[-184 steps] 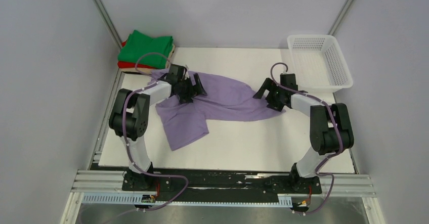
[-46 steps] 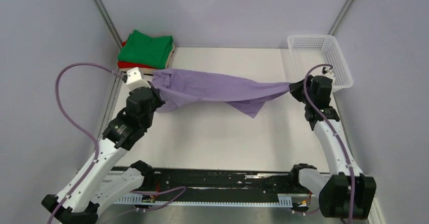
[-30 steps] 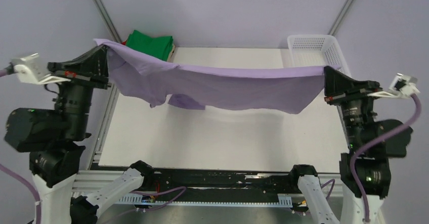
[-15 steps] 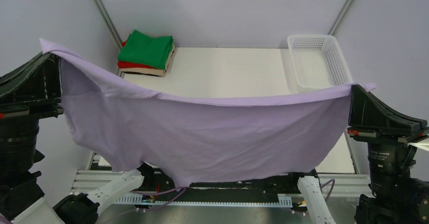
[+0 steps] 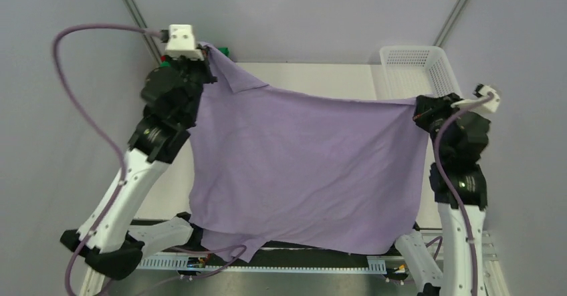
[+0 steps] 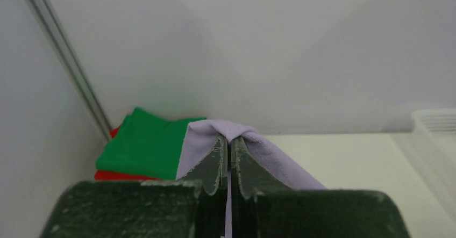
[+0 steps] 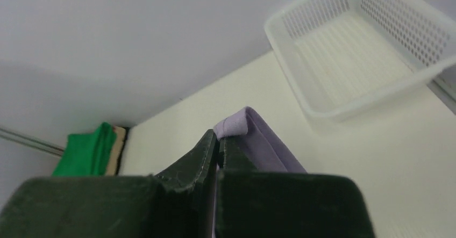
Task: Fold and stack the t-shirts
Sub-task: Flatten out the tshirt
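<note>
Above the table (image 5: 301,75), my left gripper (image 6: 229,141) and right gripper (image 7: 218,139) each clamped a top corner of the lavender t-shirt (image 5: 307,162), which hung spread between them.

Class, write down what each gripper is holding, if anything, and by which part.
Both hold the lavender t-shirt: the left gripper pinches one top corner of the hanging cloth, the right gripper the other.
</note>
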Tool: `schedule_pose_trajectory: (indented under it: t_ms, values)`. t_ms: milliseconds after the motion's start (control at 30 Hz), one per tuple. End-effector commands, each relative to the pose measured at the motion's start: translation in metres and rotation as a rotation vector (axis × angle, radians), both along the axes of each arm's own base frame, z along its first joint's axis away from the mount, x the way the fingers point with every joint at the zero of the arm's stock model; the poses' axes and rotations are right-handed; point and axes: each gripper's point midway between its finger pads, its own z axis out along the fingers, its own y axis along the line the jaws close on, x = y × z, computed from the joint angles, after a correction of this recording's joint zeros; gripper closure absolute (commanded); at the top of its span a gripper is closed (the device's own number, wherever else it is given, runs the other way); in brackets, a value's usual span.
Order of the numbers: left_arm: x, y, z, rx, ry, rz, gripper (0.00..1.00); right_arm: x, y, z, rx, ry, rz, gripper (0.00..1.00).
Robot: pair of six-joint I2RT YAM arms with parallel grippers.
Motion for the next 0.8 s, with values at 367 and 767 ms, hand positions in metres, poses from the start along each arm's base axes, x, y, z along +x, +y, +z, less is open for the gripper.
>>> schedule_pose_trajectory:
  t_ms: [367,767]
  values:
    - [0.243,-0.041,-0.323,0.313,0.601,0.240,1.00,0.186,-0.024,-0.234,0.047,0.494,-0.046,1.00]
    - [0.303,-0.032,-0.366,0.241,0.655,0.270,1.00,0.248,-0.030,-0.277,0.073,0.563,-0.050,1.00]
